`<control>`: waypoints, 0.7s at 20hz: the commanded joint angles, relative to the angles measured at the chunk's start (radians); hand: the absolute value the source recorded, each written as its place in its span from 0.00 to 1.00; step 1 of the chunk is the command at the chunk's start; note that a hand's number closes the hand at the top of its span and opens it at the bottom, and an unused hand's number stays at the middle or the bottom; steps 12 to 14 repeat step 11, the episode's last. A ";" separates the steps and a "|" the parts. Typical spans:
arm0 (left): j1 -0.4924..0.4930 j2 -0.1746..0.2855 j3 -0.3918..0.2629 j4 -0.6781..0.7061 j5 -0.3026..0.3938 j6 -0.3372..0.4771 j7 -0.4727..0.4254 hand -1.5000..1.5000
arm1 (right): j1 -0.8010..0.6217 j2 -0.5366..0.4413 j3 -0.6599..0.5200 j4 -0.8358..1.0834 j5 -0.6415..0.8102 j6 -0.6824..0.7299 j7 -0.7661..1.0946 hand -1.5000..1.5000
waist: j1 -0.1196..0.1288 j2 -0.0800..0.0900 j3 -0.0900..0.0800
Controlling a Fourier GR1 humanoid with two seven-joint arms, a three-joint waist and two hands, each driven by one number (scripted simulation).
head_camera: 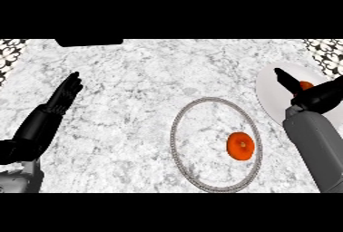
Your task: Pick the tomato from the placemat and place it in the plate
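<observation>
A red-orange tomato [240,146] lies on the right part of a round placemat [194,122] with a grey rim, in the middle right of the counter. A white plate [271,93] sits at the far right. My right hand [320,94] hovers over the plate, its thumb pointing up and left. A small orange-red thing [306,84] shows between the thumb and the curled fingers, mostly hidden by the hand. My left hand [64,96] rests open at the left, fingers straight, far from the placemat.
A dark object [88,42] sits at the counter's back edge, upper left. Patterned floor strips [10,52] show in both upper corners. Marble counter [134,90] stretches between the left hand and the placemat.
</observation>
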 commanded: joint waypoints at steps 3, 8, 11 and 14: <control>0.013 -0.026 -0.013 0.018 -0.030 0.012 -0.043 0.50 | 0.268 -0.004 -0.028 -0.329 0.081 -0.007 0.027 0.00 | 0.001 0.006 -0.001; -0.022 0.010 0.035 0.047 0.012 -0.029 -0.035 0.50 | 0.440 0.036 -0.083 -0.598 0.195 0.126 0.068 0.00 | 0.006 0.010 -0.002; -0.004 -0.024 -0.005 0.027 -0.029 -0.007 -0.049 0.50 | 0.532 0.182 -0.099 -0.722 0.340 0.173 0.085 0.00 | 0.029 0.016 -0.001; -0.004 -0.024 -0.005 0.027 -0.029 -0.007 -0.049 0.50 | 0.532 0.182 -0.099 -0.722 0.340 0.173 0.085 0.00 | 0.029 0.016 -0.001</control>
